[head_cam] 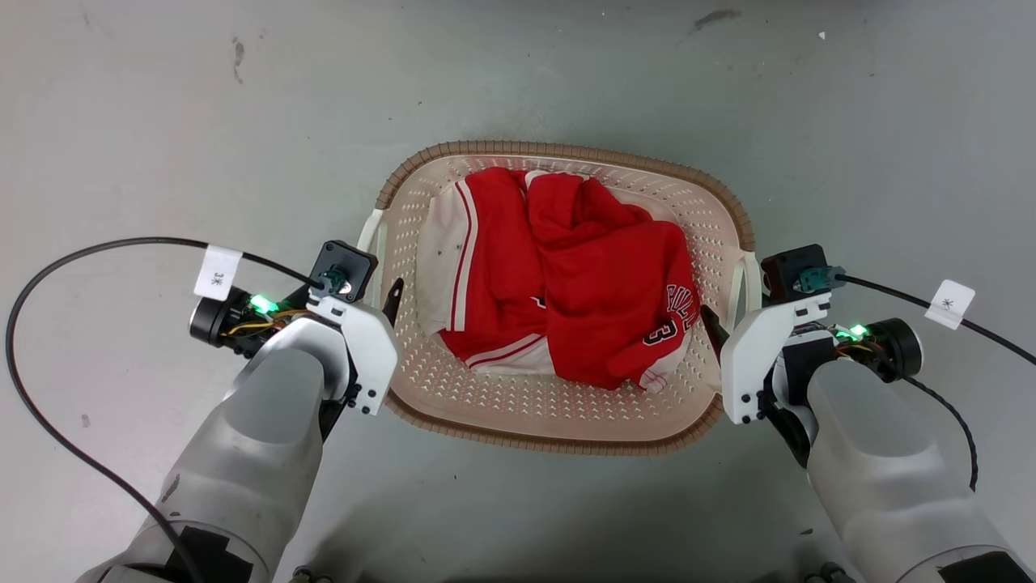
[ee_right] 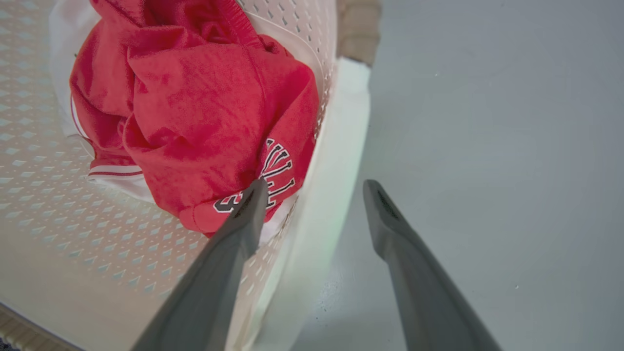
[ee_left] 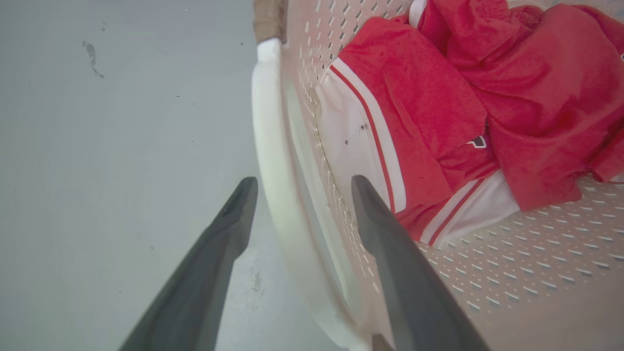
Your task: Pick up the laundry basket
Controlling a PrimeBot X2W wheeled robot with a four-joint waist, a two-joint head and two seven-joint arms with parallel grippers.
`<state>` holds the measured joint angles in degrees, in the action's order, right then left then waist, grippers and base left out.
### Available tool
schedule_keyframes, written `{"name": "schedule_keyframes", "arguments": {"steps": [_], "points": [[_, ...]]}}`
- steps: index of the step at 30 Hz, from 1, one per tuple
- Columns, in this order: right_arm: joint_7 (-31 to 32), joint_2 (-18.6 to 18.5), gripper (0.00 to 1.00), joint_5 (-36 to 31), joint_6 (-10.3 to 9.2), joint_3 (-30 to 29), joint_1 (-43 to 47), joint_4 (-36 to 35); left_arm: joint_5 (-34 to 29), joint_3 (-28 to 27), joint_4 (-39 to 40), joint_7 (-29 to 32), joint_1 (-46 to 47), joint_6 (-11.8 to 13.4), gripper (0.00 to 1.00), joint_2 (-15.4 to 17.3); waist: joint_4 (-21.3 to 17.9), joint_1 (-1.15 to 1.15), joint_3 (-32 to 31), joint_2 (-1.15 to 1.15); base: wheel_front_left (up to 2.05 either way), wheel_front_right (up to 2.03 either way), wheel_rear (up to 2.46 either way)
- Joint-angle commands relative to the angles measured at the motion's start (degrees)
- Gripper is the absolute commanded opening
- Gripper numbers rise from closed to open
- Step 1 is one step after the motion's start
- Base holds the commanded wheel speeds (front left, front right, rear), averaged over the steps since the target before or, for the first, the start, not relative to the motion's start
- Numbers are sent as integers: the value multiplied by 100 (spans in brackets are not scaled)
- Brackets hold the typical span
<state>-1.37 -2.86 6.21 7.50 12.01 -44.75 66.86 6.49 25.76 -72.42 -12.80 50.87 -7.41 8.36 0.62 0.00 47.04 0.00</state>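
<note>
While the laundry basket (head_cam: 558,444) sat on the floor (head_cam: 162,121) holding red clothes (head_cam: 599,267), my left fingers (ee_left: 390,253) stood spread astride its left handle (ee_left: 273,146). My right fingers (ee_right: 409,263) were likewise spread astride its right handle (ee_right: 341,146), gripping nothing.

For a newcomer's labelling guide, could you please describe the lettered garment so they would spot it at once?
The laundry basket sits on the grey floor. In its half nearer the robot's right lies a crumpled red garment; unlike the red-and-white striped one beside it, it bears black lettering and a 3.
</note>
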Motion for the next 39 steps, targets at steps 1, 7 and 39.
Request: {"name": "schedule_keyframes", "arguments": {"steps": [1,7,39], "points": [[15,-4,100,-52,-1,-7,-116,20,79,75,-12,9,96,-3,100,4,7,0,27,0,0,0,0],[-17,-4,100,-52,-1,-28,-124,11,460,523,-8,71,136,-3,100,74,20,0,99,0,0,0,0],[630,-28,0,-45,6,457,35,323,2454,2366,449,808,-541,6,0,475,-17,0,-969,0,0,0,0]]}}
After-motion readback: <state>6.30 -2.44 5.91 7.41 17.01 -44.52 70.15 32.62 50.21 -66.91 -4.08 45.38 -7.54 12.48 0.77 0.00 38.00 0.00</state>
